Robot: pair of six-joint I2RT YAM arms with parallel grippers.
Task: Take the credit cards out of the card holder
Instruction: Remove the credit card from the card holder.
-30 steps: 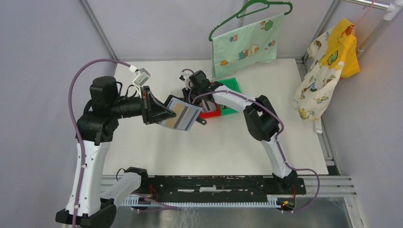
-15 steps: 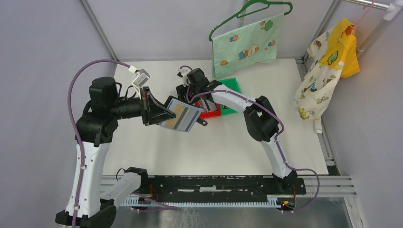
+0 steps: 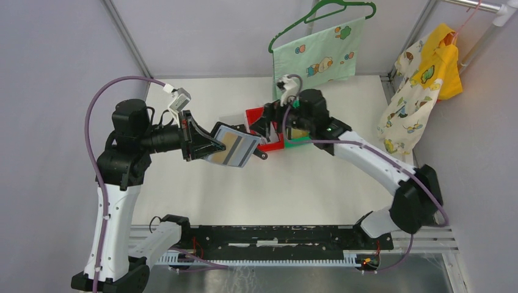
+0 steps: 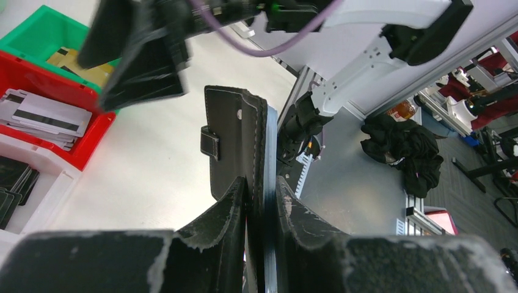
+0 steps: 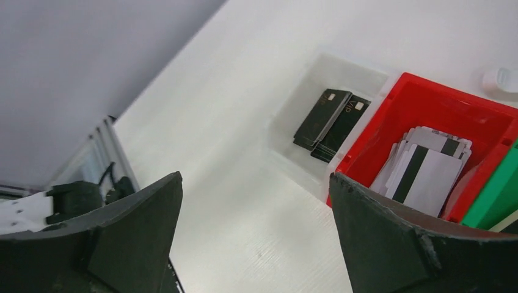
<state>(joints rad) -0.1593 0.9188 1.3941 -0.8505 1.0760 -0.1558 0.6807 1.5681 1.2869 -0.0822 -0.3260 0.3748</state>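
Black leather card holder (image 3: 239,150) clamped in left gripper (image 3: 209,146), held in mid-air at 9 o'clock from the red bin (image 3: 273,146). Right gripper (image 3: 264,127) wide open, empty, over that bin. Between pulls, probably; next, reach toward 9 o'clock and pinch the tan credit card (image 3: 229,144) by its edge.

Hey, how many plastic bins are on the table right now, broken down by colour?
red bin: 1
green bin: 1
clear bin: 1
Total: 3
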